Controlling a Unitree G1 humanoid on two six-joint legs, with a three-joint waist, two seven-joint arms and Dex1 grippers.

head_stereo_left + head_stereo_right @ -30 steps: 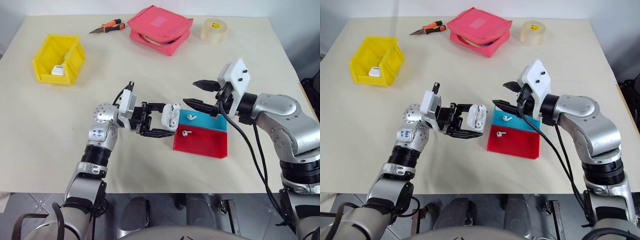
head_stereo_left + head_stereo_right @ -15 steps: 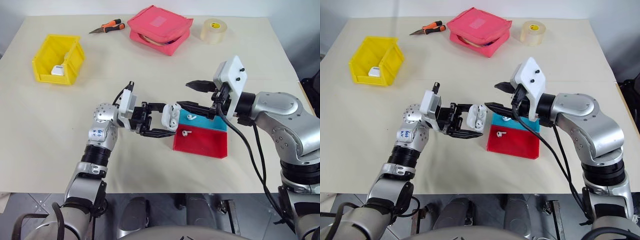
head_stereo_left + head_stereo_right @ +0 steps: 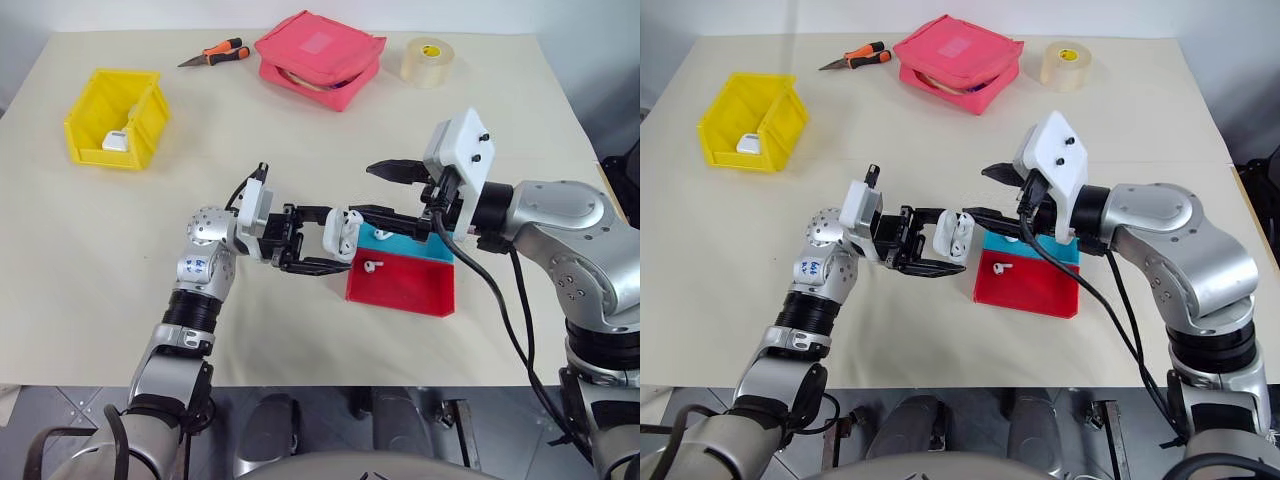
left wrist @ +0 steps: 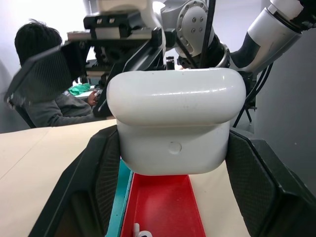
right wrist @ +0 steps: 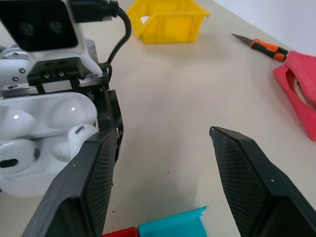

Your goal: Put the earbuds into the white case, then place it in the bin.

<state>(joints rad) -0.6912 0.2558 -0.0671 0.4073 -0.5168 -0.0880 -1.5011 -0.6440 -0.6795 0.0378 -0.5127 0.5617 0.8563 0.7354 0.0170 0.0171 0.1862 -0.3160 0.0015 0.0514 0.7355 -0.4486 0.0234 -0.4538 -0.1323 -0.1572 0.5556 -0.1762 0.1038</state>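
Left gripper [image 3: 315, 240] fingers clamp the glossy, likely slippery white case [image 3: 341, 233] by its sides; right gripper [image 3: 385, 190] fingers apart.

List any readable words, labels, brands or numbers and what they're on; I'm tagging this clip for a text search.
No text can be read with confidence.
Tape roll: a small dark mark on the inner core, too small to read.
Left arm's wrist housing: small blue marks, too small to read.
White case, yellow bin, pink pouch, pliers: no lettering visible.
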